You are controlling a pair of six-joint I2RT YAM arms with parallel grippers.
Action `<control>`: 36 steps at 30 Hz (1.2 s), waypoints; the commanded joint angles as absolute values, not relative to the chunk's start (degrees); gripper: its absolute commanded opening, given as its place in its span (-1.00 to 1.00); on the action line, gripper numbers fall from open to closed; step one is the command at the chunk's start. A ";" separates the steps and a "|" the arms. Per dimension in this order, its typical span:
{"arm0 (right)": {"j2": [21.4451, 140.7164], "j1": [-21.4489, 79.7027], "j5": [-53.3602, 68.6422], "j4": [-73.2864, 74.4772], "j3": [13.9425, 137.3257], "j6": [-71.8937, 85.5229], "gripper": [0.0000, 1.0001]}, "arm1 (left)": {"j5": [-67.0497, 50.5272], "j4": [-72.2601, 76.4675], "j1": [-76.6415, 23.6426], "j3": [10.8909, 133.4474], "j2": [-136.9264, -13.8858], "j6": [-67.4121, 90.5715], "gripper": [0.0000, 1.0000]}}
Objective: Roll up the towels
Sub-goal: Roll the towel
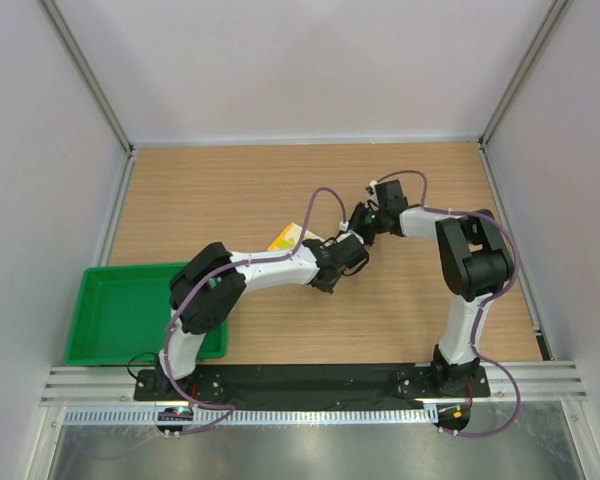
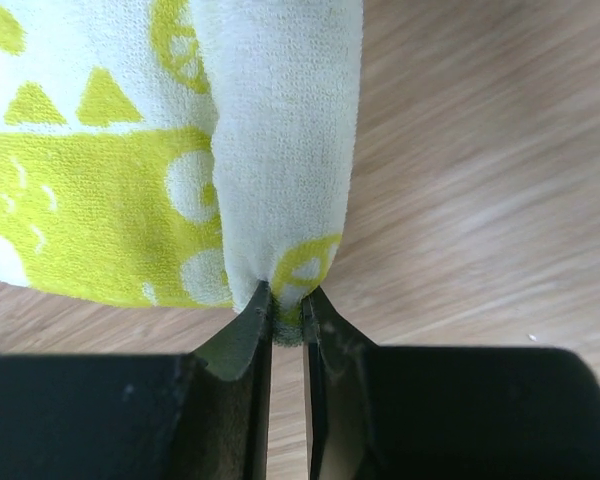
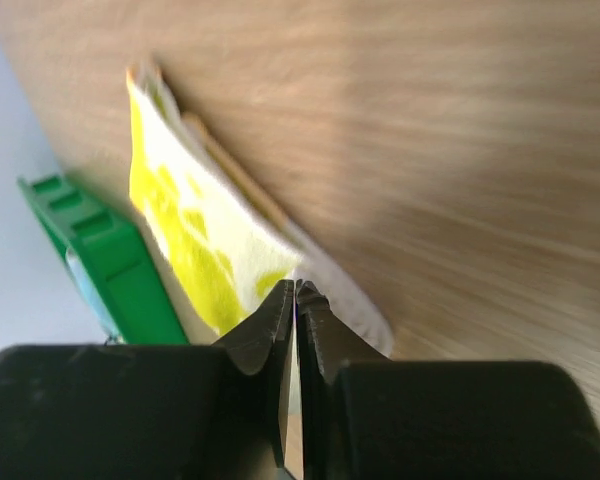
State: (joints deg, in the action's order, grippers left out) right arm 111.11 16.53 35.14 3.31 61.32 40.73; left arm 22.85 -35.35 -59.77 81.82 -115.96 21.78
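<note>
Yellow-cream towel lies mid-table, w/ a folded-over edge pinched btwn the narrow-set fingers of the left gripper. Right gripper, close by, has its fingers all but together, holding nothing, just above the towel. Green tray sits well apart at the near-left corner.

Far edge of table: bare wood, open passage across its whole width.
Centre: left arm and right arm meet over the yellow towel, barring any crossing there.
Near left: green tray fills the corner.
Near centre: open wood between the arm bases.
</note>
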 commanded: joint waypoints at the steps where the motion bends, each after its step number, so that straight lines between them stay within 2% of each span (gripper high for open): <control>1: 107.58 13.10 25.76 12.73 65.30 37.88 -0.75 | 12.57 -34.72 -60.12 80.24 -115.49 23.64 -0.87; 9: 97.67 10.72 17.14 21.09 66.55 36.65 -0.73 | 3.27 -33.23 -59.24 80.42 -113.65 24.43 -0.88; 22: 78.42 10.81 20.21 19.52 52.65 40.52 -0.34 | -25.38 -24.26 -50.81 76.47 -111.27 32.42 -0.89; 28: 75.32 10.81 28.02 11.26 45.54 43.32 -0.17 | -33.56 -21.01 -46.06 74.10 -110.57 38.05 -0.94; 36: 76.55 11.60 30.41 5.71 40.43 44.21 -0.15 | -42.62 -12.49 -39.47 67.68 -111.09 46.40 -0.99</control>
State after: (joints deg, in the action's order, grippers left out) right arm 76.75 11.07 27.99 10.37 40.73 43.33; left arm -36.27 -17.39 -41.30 69.56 -113.06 41.58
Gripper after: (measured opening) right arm 0.423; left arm 0.128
